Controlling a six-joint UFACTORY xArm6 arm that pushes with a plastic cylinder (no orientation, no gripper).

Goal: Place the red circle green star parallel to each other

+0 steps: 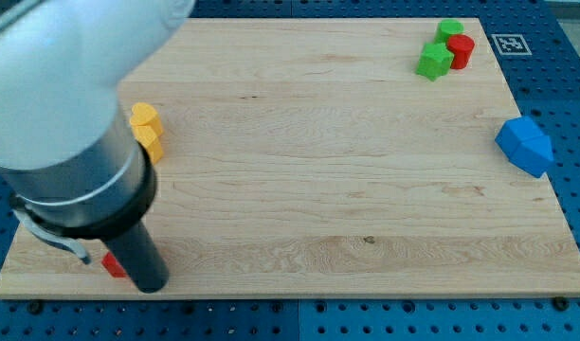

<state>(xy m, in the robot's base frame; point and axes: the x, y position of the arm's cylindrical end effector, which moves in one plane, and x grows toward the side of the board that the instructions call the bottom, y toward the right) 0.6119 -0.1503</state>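
The red circle stands near the board's top right corner. Two green blocks touch it: one at its lower left and one just above it. I cannot tell which of them is the star. My tip is at the view's bottom left, far from these blocks. It is right next to a small red block that the rod partly hides.
Two yellow blocks sit at the board's left edge, partly behind my arm. Two blue blocks lie at the right edge. My arm's body covers the view's top left. The wooden board lies on a blue pegboard.
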